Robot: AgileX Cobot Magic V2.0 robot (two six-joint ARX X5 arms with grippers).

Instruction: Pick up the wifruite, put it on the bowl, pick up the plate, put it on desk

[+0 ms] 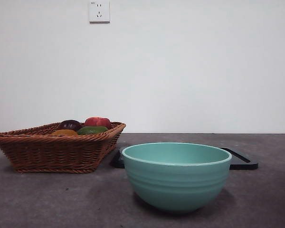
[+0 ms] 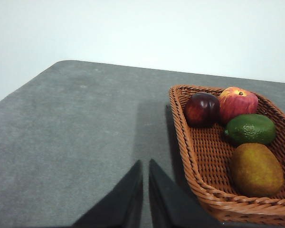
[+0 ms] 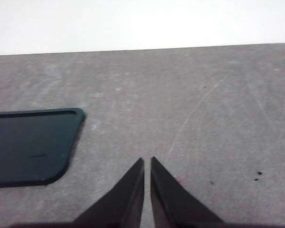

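The round yellow-orange fruit with dull mottled skin, the wifruite (image 2: 256,169), is lying in the brown wicker basket (image 2: 190,142), at the basket's near end as the left wrist view shows it, with the green fruit (image 2: 250,128) just beside it and the red apple (image 2: 237,102) and a dark plum-coloured fruit (image 2: 202,109) beyond. Its long axis is running roughly along the basket's length. The left gripper (image 2: 145,164) is hanging above bare desk (image 2: 76,137) just outside the basket's woven wall, its two black jaws resting together with only a hairline between them. The wifruite is lying off to the side of those jaws, across the basket wall, so the left arm looks the nearer one for the pick. The right gripper (image 3: 147,161) is waiting over open tabletop near a corner of the flat black rectangular tray (image 3: 31,145), its jaws likewise closed together on nothing.

In the front view the deep mint-teal ridged ceramic bowl (image 1: 176,176) is standing empty near the desk's front edge, with the tray behind it and the basket well to its side. The surface is matte dark grey; a plain white wall with a socket (image 1: 99,11) is rising behind.
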